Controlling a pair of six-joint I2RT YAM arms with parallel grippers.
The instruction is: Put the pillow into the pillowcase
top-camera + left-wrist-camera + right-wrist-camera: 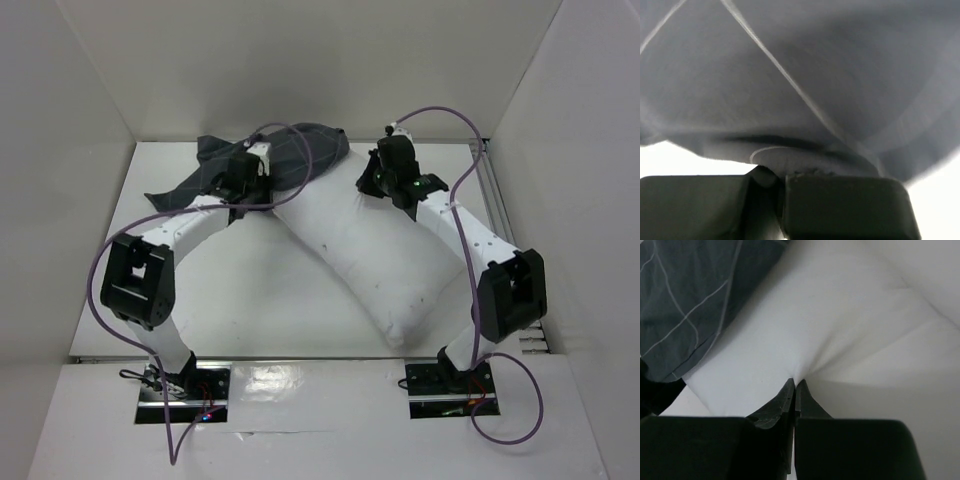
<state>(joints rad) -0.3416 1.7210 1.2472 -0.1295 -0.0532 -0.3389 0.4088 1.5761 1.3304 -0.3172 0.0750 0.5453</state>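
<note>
Left jaws clamped on pillowcase [800, 75], right jaws pinching pillow [850, 330]; both arms extended forward.

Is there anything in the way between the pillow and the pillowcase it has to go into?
Nothing visible. The right gripper pinches the pillow, the left gripper pinches the pillowcase, and the pillowcase drapes over the pillow's far end. Whether that end is inside the opening, I cannot tell.

The pillow [370, 250] is matt white cloth, softly creased; the pillowcase [300, 150] is matt charcoal weave (thin pale lines). The right gripper [793, 386] has matt black plastic fingers [850, 450].
</note>
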